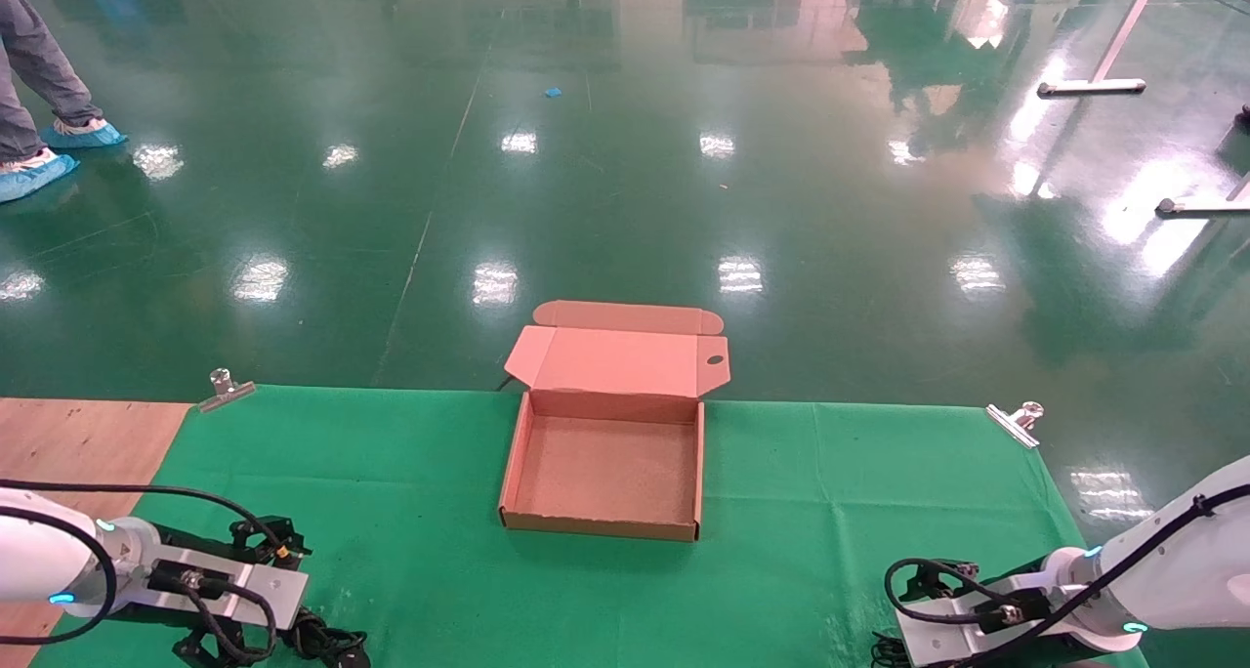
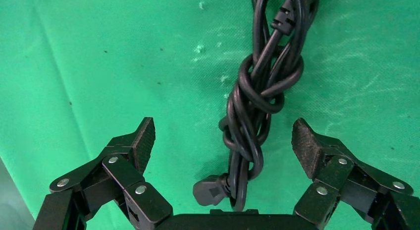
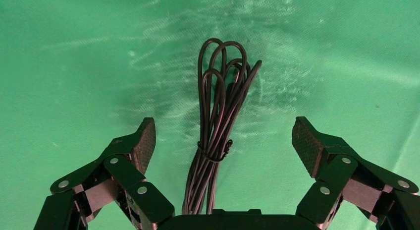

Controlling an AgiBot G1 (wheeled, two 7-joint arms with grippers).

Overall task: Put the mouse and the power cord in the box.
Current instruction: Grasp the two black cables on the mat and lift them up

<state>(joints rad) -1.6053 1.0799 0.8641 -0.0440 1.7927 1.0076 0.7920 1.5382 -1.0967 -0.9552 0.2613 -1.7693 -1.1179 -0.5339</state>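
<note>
No readable writing. The box [image 1: 605,473] sits mid-cloth, lid open toward far side, nothing inside. Left gripper [image 2: 225,141], near left, jaws spread wide over the power cord [image 2: 260,96], bundle running lengthwise between them. Right gripper [image 3: 223,141], near right, wide open over thin tied cable [image 3: 218,126]; mouse body unseen.

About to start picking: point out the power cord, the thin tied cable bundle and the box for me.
power cord [image 2: 257,98]: left wrist view, on the knotted middle of the bundle.
thin tied cable bundle [image 3: 214,153]: right wrist view, at its tie.
box [image 1: 598,524]: head view, on the near wall.
</note>
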